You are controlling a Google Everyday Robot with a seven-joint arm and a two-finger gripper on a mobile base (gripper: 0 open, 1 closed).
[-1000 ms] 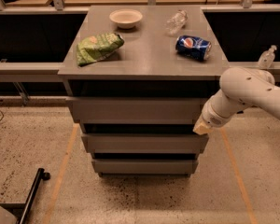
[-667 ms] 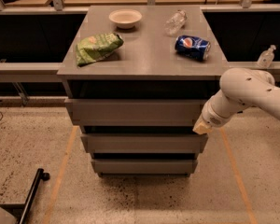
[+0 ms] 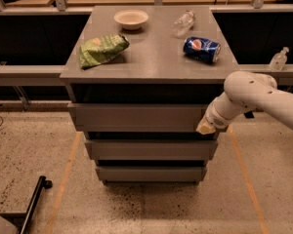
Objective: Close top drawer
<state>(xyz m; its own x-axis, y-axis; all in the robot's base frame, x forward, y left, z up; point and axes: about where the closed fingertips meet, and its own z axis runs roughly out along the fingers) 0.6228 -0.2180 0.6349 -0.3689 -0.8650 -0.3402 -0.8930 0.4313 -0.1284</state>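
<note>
The top drawer [image 3: 136, 117] is a wide plain grey panel under the cabinet top [image 3: 151, 57]. It stands out a little in front of the two lower drawer fronts [image 3: 149, 149]. My gripper [image 3: 205, 127] sits at the end of the white arm [image 3: 254, 99] that comes in from the right. Its pale tip rests against the right end of the top drawer's front panel.
On the cabinet top lie a green chip bag [image 3: 102, 50], a white bowl [image 3: 131, 18], a clear plastic bottle [image 3: 183, 23] and a blue Pepsi can [image 3: 201, 49]. Another bottle [image 3: 278, 60] stands on a ledge at right. A black bar [image 3: 31, 204] lies on the floor at lower left.
</note>
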